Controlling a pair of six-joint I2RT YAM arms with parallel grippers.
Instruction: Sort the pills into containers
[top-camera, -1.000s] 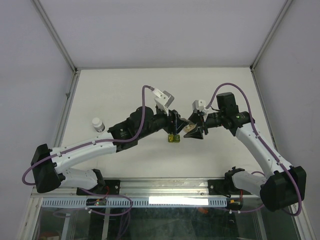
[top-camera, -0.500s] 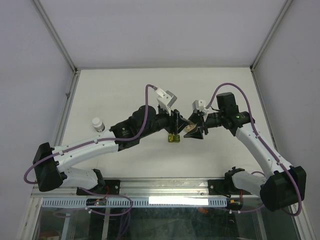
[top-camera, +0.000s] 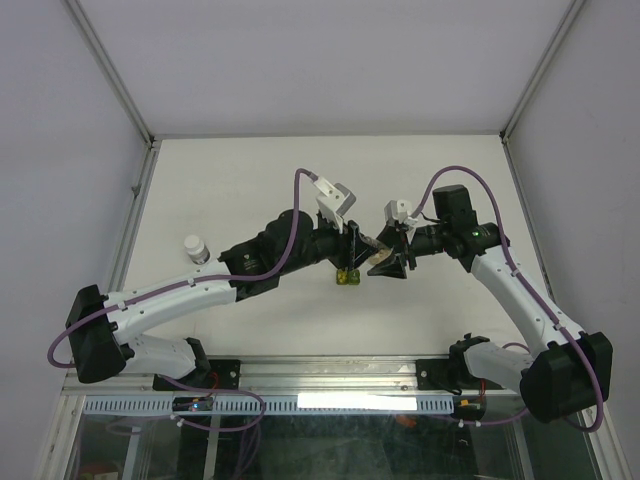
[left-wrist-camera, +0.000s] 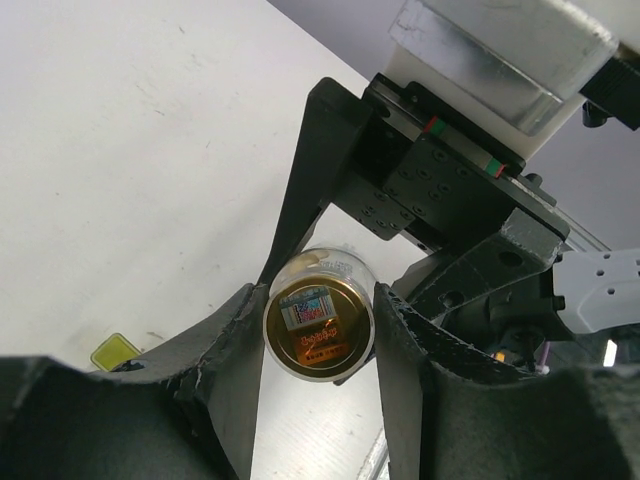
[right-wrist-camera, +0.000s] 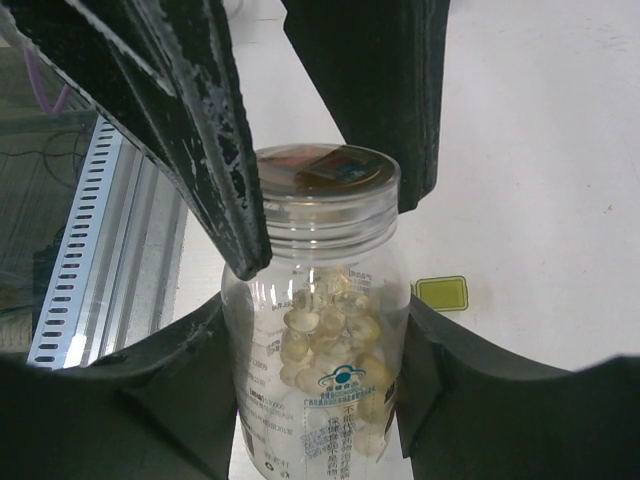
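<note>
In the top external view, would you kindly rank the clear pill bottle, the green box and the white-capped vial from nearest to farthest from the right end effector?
1. clear pill bottle, gripped by the right end effector.
2. green box, just to its left.
3. white-capped vial, far off on the left side.

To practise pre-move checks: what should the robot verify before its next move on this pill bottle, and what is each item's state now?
1. The right hand holds the bottle body between its fingers: ok.
2. The left hand has fingers on both sides of the cap: ok.
3. The cap is removed: not ok, it is on.
4. The pills are inside the bottle: ok.
5. The green box lies on the table near the bottle: ok.
6. The box compartments are open: cannot tell.
</note>
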